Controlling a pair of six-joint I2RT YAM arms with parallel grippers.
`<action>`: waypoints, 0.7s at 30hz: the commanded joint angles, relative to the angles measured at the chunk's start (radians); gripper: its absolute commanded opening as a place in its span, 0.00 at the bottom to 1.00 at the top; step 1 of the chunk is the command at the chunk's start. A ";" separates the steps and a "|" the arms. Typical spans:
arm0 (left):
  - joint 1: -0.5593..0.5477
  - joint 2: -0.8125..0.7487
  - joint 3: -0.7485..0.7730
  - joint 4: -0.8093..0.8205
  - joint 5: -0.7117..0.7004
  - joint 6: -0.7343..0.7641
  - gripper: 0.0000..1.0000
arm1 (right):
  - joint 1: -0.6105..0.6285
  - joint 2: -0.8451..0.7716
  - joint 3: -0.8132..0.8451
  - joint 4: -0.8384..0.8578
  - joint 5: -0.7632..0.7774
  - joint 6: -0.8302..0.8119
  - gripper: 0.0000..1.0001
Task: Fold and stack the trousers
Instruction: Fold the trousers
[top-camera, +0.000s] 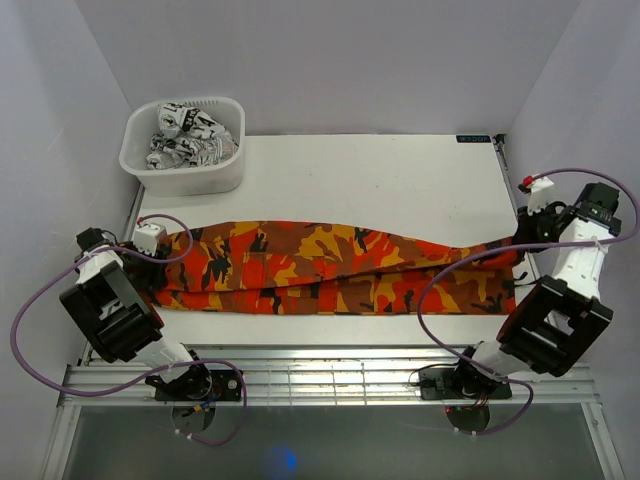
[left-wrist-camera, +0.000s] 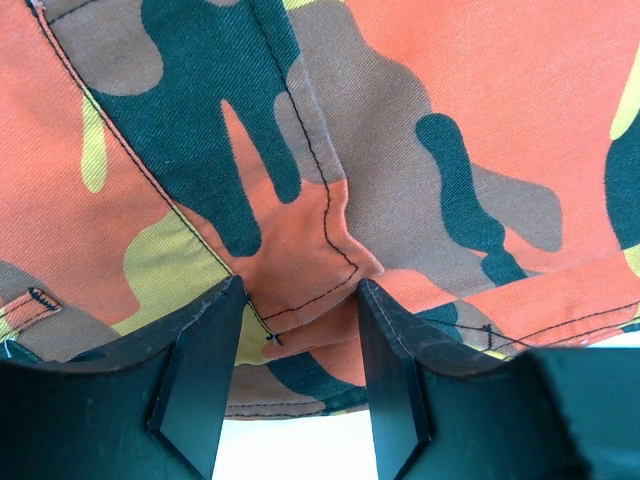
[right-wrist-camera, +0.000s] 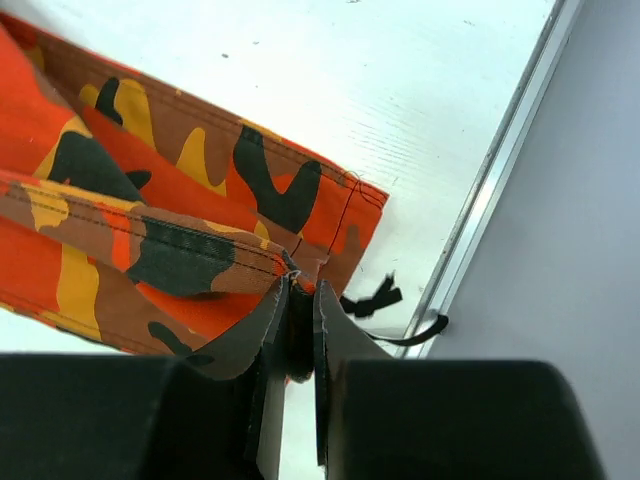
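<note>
Orange camouflage trousers (top-camera: 320, 265) lie stretched flat across the white table, waist at the left, leg ends at the right. My left gripper (top-camera: 160, 262) is at the waist end. In the left wrist view it (left-wrist-camera: 300, 285) is open, its fingers (left-wrist-camera: 200, 370) either side of a seamed fold of the cloth (left-wrist-camera: 400, 150). My right gripper (top-camera: 520, 245) is at the leg ends. In the right wrist view it (right-wrist-camera: 300, 285) is shut on the hem corner of the upper leg (right-wrist-camera: 150, 200).
A white basket (top-camera: 230, 165) holding black-and-white patterned clothes (top-camera: 185, 135) stands at the back left corner. The table's metal edge rail (right-wrist-camera: 500, 170) and a side wall run close beside my right gripper. A black tie (right-wrist-camera: 370, 298) lies by the rail.
</note>
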 joint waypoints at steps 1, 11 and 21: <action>0.003 -0.008 -0.011 0.008 -0.019 0.004 0.60 | -0.016 -0.084 -0.124 0.042 -0.035 -0.201 0.08; 0.003 -0.025 -0.002 -0.006 -0.012 0.026 0.62 | -0.161 -0.182 -0.371 0.033 0.061 -0.398 0.90; 0.001 -0.041 -0.007 -0.026 -0.004 0.047 0.62 | -0.195 0.035 -0.099 -0.202 0.037 0.093 0.65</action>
